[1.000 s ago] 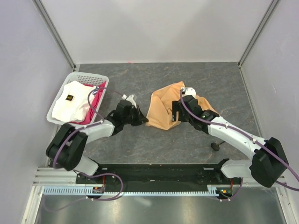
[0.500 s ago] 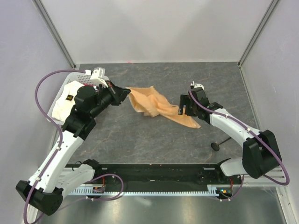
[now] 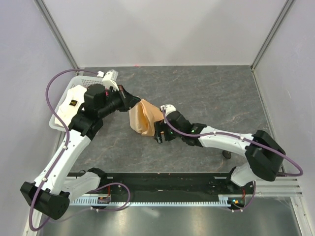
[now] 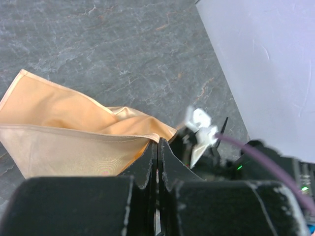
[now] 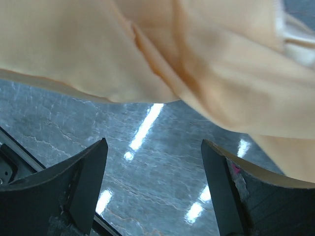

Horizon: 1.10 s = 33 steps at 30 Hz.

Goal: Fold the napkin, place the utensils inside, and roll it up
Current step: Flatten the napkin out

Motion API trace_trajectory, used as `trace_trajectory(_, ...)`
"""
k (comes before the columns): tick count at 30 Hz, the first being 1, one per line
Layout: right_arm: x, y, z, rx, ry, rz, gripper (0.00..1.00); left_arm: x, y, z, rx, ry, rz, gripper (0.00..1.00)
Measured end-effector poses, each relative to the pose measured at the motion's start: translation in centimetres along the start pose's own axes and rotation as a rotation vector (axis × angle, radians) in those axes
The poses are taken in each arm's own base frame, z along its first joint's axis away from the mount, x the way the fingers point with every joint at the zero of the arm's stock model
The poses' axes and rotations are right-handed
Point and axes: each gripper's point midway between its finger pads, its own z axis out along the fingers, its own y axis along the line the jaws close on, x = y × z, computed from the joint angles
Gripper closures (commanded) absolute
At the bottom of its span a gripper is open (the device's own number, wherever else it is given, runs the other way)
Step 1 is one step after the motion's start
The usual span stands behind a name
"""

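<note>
- The napkin (image 3: 143,118), a plain peach-tan cloth with a slight sheen, hangs bunched in a loose fold left of the tabletop's middle. Its top is lifted, and whether its lower edge touches the tabletop (image 3: 211,88) cannot be told.
- In the left wrist view the napkin (image 4: 74,142) spreads leftward from the tips of the left jaws. A hemmed edge runs across it and one corner points up and left.
- The left jaws are pressed together, with an edge of the napkin pinched between their tips at the cloth's upper left end.
- The left arm (image 3: 74,142) reaches up from its base and bends rightward toward the cloth.
- In the right wrist view the creased napkin (image 5: 197,59) fills the upper part. Below it, grey tabletop with bright reflections shows in the gap.
- The right jaws stand wide apart just beside the napkin's lower right edge. Nothing is between them.
- The right arm (image 3: 221,137) stretches low across the tabletop from the right toward the napkin.
- The utensil (image 3: 227,154) shows only as a small black rounded head on the tabletop. It lies just beside the right arm and well apart from the napkin, with its handle hidden.
- A white slotted basket (image 3: 81,79) sits at the tabletop's far left edge, partly behind the left arm.
- A white cloth (image 3: 74,112) with a small dark mark lies inside the basket.
</note>
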Motion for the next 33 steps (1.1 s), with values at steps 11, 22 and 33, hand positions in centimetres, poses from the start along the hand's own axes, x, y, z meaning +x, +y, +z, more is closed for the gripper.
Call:
trace_trajectory(11, -1.9, 1.6, 3.8, 0.071, -0.079, -0.07, 0.54, -1.4, -1.3, -0.2, 0.047, -0.001, 0.003, 0.98)
trace_trajectory(22, -12.6, -3.1, 0.4, 0.293, -0.253, -0.155, 1.0, -10.3, 4.3, -0.1, -0.117, -0.157, -0.043, 0.98)
trace_trajectory(33, -27.9, -5.3, -14.6, 0.428, -0.604, -0.166, 0.7, -14.0, 1.9, 0.4, -0.038, -0.203, -0.003, 0.98)
